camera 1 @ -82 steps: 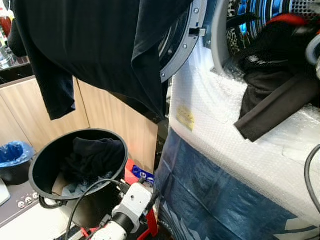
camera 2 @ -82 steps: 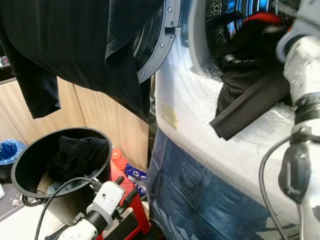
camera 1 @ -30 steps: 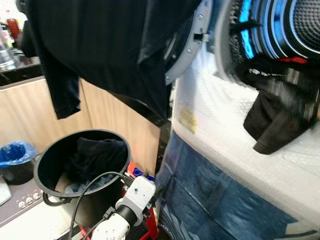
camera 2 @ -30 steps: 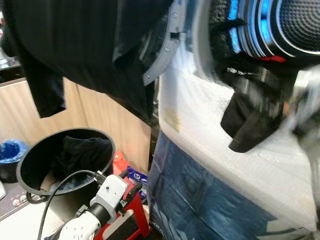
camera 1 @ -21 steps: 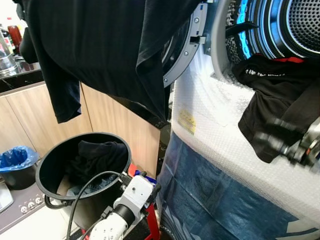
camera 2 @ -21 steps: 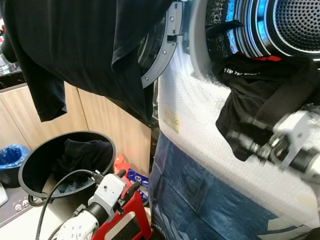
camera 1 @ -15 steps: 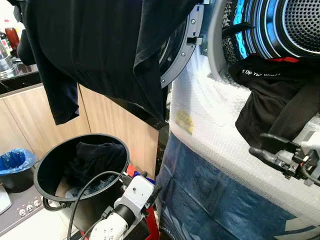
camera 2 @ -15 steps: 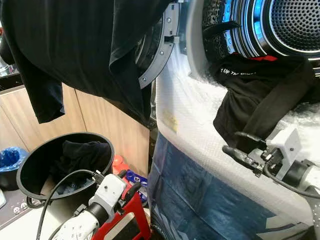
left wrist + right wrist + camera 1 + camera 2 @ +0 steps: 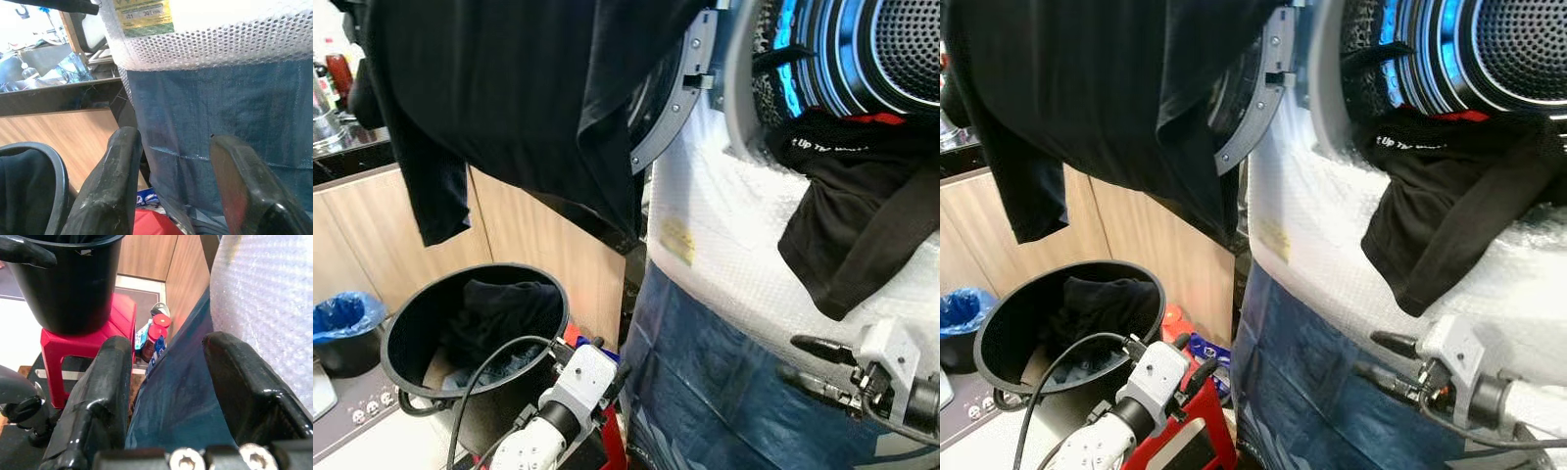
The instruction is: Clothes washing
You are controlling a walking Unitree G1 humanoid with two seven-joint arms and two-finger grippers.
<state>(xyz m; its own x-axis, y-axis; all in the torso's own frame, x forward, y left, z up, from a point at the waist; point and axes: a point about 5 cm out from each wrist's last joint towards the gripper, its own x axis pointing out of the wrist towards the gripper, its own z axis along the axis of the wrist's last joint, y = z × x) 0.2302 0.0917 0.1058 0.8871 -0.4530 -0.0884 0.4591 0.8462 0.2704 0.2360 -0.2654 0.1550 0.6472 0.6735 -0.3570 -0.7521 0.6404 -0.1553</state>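
Note:
A black garment (image 9: 847,211) with white lettering hangs half out of the washing machine's drum mouth (image 9: 891,59), draped down the bubble-wrapped front. Well below it, my right gripper (image 9: 808,360) is open and holds nothing, in front of the blue-wrapped lower panel (image 9: 181,396). A black laundry bucket (image 9: 411,338) holding dark clothes (image 9: 504,308) stands on a red stool (image 9: 83,340) at the lower left. My left gripper (image 9: 171,142) is open and empty, low beside the bucket and pointing at the machine's front. Another large black garment (image 9: 509,88) hangs over the open washer door (image 9: 671,108).
Wooden cabinet fronts (image 9: 524,230) run behind the bucket. A small bin with a blue liner (image 9: 342,318) stands at the far left. Bottles and packets (image 9: 154,335) lie on the floor between stool and machine. A black cable (image 9: 489,367) loops over my left arm.
My right gripper, earlier up at the drum mouth with the black garment, has let go and come down in front of the machine's lower panel. The garment stays hanging out. The camera shifted slightly.

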